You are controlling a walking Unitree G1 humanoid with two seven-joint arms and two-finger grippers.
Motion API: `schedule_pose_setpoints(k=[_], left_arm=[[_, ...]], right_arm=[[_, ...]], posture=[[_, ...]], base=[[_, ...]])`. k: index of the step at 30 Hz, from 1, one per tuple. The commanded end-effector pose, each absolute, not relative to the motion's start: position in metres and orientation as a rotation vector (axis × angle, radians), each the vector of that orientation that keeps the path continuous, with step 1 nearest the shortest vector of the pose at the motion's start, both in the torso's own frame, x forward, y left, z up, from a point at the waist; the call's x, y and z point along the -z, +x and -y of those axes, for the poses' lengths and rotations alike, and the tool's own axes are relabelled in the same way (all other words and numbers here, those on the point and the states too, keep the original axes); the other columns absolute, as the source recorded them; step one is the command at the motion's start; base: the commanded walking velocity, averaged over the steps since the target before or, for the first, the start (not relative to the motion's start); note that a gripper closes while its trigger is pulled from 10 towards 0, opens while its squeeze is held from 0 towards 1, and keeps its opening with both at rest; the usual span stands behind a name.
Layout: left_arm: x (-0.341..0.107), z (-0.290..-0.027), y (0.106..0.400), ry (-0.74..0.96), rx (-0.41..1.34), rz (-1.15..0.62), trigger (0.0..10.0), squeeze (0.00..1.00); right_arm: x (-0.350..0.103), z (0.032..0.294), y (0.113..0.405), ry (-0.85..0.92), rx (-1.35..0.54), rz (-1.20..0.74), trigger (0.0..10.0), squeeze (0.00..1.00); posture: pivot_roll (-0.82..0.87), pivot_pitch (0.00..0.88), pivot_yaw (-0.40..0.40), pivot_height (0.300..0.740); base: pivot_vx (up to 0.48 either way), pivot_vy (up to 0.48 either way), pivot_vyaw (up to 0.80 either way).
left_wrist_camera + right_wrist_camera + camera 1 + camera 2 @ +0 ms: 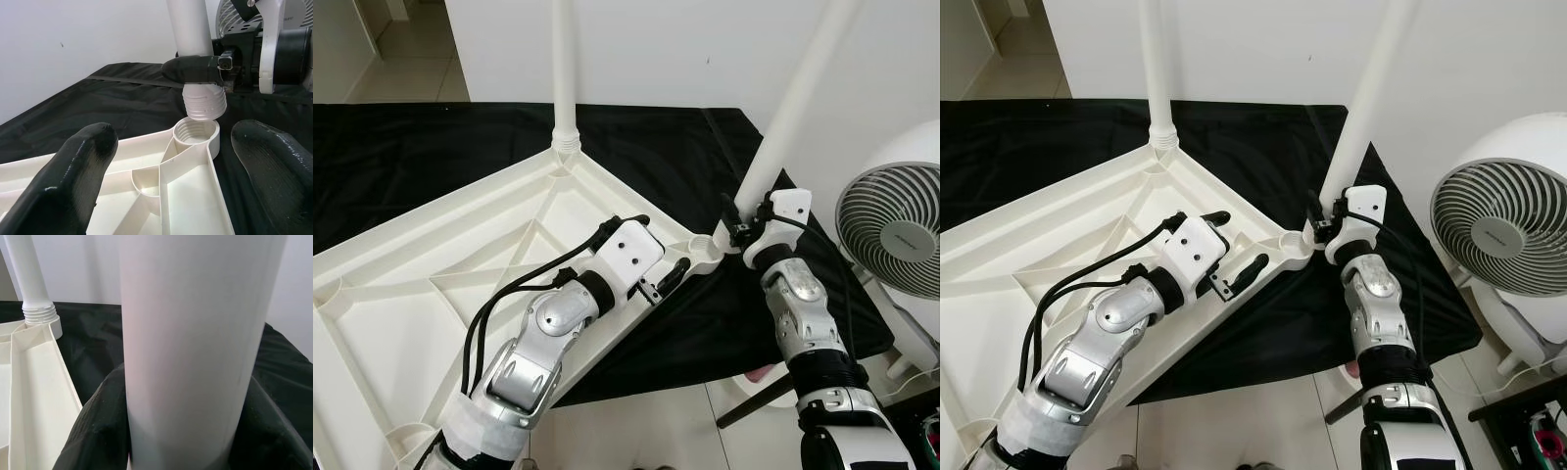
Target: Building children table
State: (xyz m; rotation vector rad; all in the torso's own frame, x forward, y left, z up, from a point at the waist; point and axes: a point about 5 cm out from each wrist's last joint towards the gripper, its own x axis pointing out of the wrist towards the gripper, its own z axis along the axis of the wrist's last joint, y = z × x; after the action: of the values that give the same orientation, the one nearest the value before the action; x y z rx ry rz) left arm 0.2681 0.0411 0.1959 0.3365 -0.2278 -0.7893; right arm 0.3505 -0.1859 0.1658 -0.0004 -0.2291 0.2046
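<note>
The white table top [431, 264] lies upside down on a black cloth [431, 147]. One white leg [564, 69] stands screwed into its far corner. My right gripper [744, 227] is shut on a second leg [798, 88], low on its shaft; the leg leans to the right. Its threaded end [204, 104] hangs just above the threaded corner socket [196, 133], slightly off line and not in it. My left gripper [668, 240] is open above the table's rim beside that socket, holding nothing. In the right wrist view the held leg [195, 333] sits between the black fingers [98, 431].
A white floor fan [891, 230] stands close on the right, beside my right arm. A white wall runs behind the cloth. Pale tiled floor [656, 421] lies in front of the table's near edge.
</note>
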Motion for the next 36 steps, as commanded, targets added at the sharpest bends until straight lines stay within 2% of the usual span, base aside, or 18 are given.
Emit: schedule_pose_setpoints(k=[1,3,4,9,14,24,32,36], left_arm=[[-0.198,-0.042,0.268,0.344,0.781,0.234,10.0,0.00],[-0.198,-0.042,0.268,0.345,0.784,0.233,10.0,0.00],[-0.198,-0.042,0.268,0.345,0.785,0.233,10.0,0.00],[-0.198,-0.042,0.269,0.345,0.786,0.234,10.0,0.00],[-0.199,-0.041,0.270,0.344,0.783,0.235,10.0,0.00],[-0.199,-0.041,0.270,0.340,0.780,0.235,10.0,0.00],[-0.198,-0.042,0.268,0.337,0.777,0.231,10.0,0.00],[-0.198,-0.043,0.269,0.337,0.772,0.229,10.0,0.00]], right_arm=[[-0.166,0.189,0.350,-0.003,-0.200,0.239,0.0,0.00],[-0.165,0.190,0.350,-0.004,-0.215,0.226,0.0,0.00],[-0.164,0.189,0.350,-0.007,-0.226,0.219,10.0,0.00],[-0.165,0.187,0.350,-0.026,-0.251,0.224,10.0,0.00],[-0.174,0.169,0.350,-0.031,-0.351,0.284,10.0,0.00],[-0.166,0.145,0.351,-0.013,-0.415,0.265,10.0,0.00],[-0.154,0.152,0.347,-0.020,-0.400,0.225,10.0,0.00],[-0.148,0.166,0.344,-0.016,-0.352,0.204,10.0,0.00]], posture=[[0.16,0.085,-0.063,0.740],[0.16,0.086,-0.063,0.740],[0.16,0.086,-0.063,0.740],[0.16,0.089,-0.063,0.740],[0.16,0.092,-0.063,0.740],[0.16,0.098,-0.071,0.740],[0.17,0.103,-0.078,0.740],[0.17,0.105,-0.076,0.740]], base=[[0.000,0.000,0.00],[0.000,0.000,0.00],[0.000,0.000,0.00],[0.000,0.000,0.00],[0.000,0.000,0.00],[0.000,0.000,0.00],[0.000,0.000,0.00],[0.000,0.000,0.00]])
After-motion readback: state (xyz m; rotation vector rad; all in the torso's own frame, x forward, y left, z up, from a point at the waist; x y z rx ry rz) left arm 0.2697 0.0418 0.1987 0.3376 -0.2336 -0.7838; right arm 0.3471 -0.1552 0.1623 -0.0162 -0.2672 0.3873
